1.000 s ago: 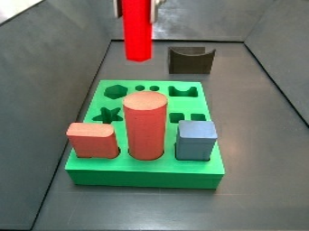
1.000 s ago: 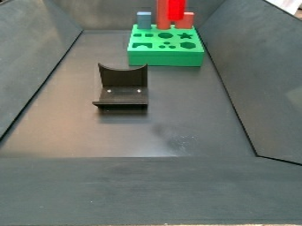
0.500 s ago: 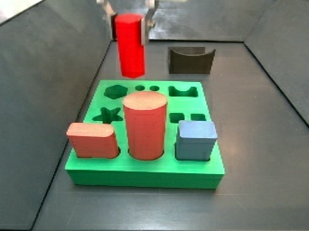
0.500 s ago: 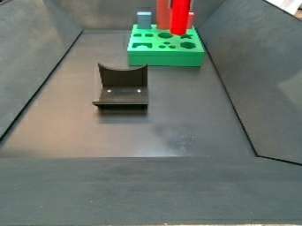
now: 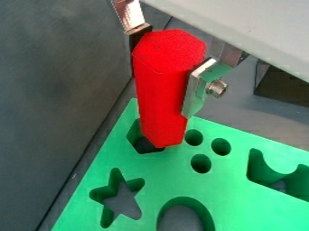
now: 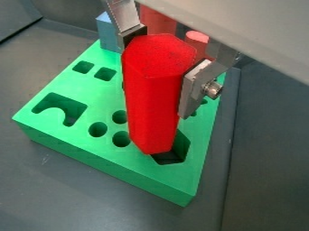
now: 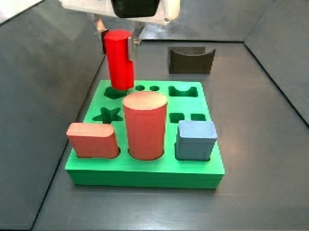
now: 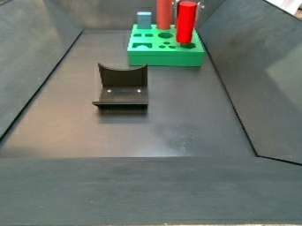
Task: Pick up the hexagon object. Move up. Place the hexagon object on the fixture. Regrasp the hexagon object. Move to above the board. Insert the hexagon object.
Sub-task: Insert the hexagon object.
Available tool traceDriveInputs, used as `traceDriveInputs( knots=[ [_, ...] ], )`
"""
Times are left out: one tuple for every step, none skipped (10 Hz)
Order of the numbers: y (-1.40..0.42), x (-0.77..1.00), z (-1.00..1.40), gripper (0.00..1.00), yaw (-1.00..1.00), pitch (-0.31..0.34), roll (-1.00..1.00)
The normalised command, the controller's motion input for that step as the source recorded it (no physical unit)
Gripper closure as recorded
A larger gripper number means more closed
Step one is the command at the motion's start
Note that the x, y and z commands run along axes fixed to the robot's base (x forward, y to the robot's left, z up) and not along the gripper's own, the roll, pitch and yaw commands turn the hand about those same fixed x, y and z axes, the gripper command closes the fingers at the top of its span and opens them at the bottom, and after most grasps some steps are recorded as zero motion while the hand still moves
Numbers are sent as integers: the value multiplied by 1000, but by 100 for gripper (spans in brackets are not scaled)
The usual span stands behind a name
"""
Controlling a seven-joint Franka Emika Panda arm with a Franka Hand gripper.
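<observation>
Sitting nearest in a side view: low salmon block (image 7: 92,140), tall salmon cylinder (image 7: 145,125) and blue-grey cube (image 7: 197,141), all seated along the front row of the board (image 7: 145,171). Standing upright behind them: the hexagon object (image 7: 118,60), lower end still above the hexagonal hole (image 5: 146,144) at a back corner of the board, as both wrist views show. Clamping the peg's upper part: the gripper (image 5: 165,59), silver fingers (image 5: 201,79) pressing on opposite sides, jaws parted only by the peg's width. Resting beyond the board on the dark floor: the fixture (image 7: 190,60), well apart from the gripper, nothing lying in its notch.
</observation>
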Motion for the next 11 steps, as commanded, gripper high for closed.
traceDriveInputs(
  knots=[
    [0,-20,-177,100,-97,-4,-114],
    [0,-91,-234,100,-91,-26,-104],
    [0,-117,-203,100,-140,0,-106],
    [-26,-169,-194,100,-186,-41,-110],
    [0,-177,-169,100,-177,0,-110],
    [0,-154,-143,100,-197,0,-111],
    [0,-180,-131,100,-191,0,-120],
    [-37,-91,-69,100,-154,0,-117],
    [-89,-49,-31,100,-126,-6,-120],
    [-100,0,0,100,-37,-10,-146],
    [-211,0,0,100,0,0,-123]
  ],
)
